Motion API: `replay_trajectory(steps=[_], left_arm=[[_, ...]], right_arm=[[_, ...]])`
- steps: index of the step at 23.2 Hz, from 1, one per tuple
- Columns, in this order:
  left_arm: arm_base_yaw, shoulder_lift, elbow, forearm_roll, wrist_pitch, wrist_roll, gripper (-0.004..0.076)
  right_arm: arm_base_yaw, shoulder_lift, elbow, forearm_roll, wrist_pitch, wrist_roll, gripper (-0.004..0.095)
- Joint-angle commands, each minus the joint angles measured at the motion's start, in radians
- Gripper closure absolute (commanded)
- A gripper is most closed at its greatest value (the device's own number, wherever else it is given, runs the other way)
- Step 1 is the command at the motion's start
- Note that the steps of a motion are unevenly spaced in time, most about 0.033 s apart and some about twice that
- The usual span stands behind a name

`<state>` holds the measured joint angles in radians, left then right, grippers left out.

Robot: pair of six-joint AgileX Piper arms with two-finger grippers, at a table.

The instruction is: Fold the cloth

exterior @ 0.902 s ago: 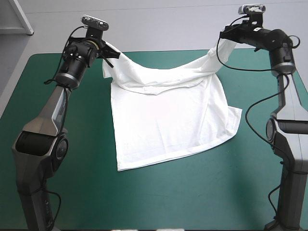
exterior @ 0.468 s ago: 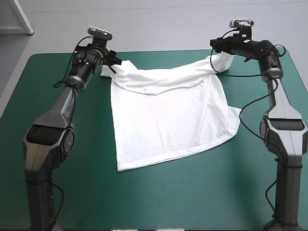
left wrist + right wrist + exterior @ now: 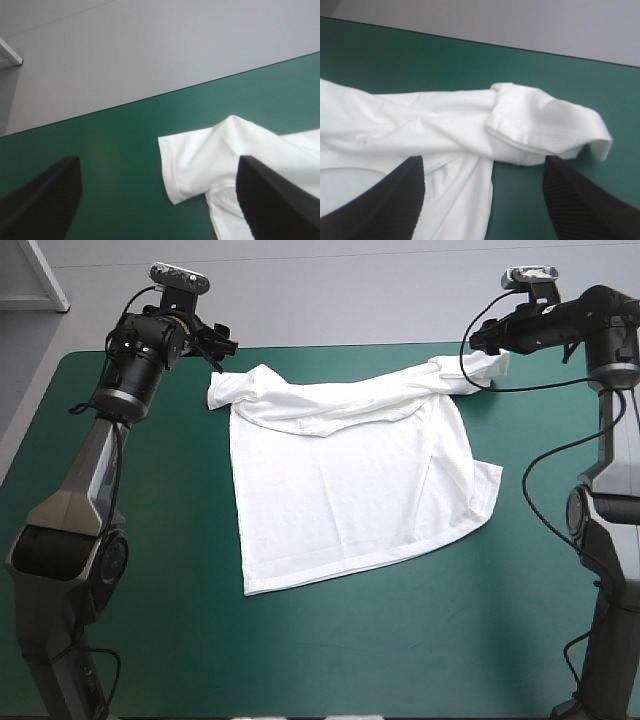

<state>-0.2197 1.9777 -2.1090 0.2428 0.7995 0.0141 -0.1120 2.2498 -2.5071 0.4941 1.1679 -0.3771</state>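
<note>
High view: the white T-shirt (image 3: 345, 490) lay spread on the teal-green table (image 3: 400, 650), mostly flat, body toward the middle and the shoulder end toward the far edge. The collar and shoulder band was bunched in a rumpled ridge, and the hem sat askew on the near side, with its corner on the right arm's side creased. The left-side sleeve (image 3: 225, 390) rested on the cover, just below and beside the left gripper (image 3: 220, 348). That gripper hung over the far left part of the table, fingers apart, gripping nothing, clear of the fabric. The right gripper (image 3: 480, 340) hung over the far right part, just above the right-side sleeve (image 3: 475, 370), also spread and empty. Left wrist view: the two black fingers (image 3: 45, 200) stood wide apart at the bottom corners, with nothing between them but teal-green cover and the edge of the left-side sleeve. That sleeve lay flat ahead of the gripper, closer to one finger, its cuff end squared off. The table's far edge ran across beyond it. Right wrist view: the fingers (image 3: 580, 200) were wide apart too, not touching the cloth as far as visible. The right-side sleeve lay ahead of and between them, rolled over on itself in a soft fold. The twisted shoulder fabric trailed away toward the shirt's body, with teal-green cover around it and the far edge beyond.
</note>
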Motion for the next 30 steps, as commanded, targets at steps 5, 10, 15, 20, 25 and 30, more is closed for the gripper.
replay_trajectory(steps=[5, 10, 15, 20, 25, 30], left_arm=[[-0.057, -0.202, -0.034, -0.091, 0.243, 0.047, 0.0159], [-0.1, -0.219, -0.034, -0.153, 0.489, 0.101, 0.0165], [-0.104, -0.238, 0.079, -0.338, 0.486, 0.11, 0.0164], [-0.118, -0.356, 0.498, -0.385, 0.466, 0.083, 0.0165], [-0.118, -0.557, 0.978, -0.417, 0.228, -0.014, 0.0165], [-0.195, -0.593, 1.18, -0.521, 0.037, -0.02, 0.0165]], right_arm=[[-0.014, -0.276, 0.077, -0.083, 0.013, 0.132, 0.0306], [-0.014, -0.48, 0.416, -0.091, 0.013, 0.104, 0.0309], [-0.014, -0.62, 0.728, -0.133, 0.013, 0.075, 0.0309], [-0.014, -0.705, 0.965, -0.147, -0.001, 0.069, 0.0309], [-0.014, -0.705, 0.964, -0.142, -0.024, 0.071, 0.0309], [-0.014, -0.701, 0.964, -0.097, -0.059, 0.071, 0.0309]])
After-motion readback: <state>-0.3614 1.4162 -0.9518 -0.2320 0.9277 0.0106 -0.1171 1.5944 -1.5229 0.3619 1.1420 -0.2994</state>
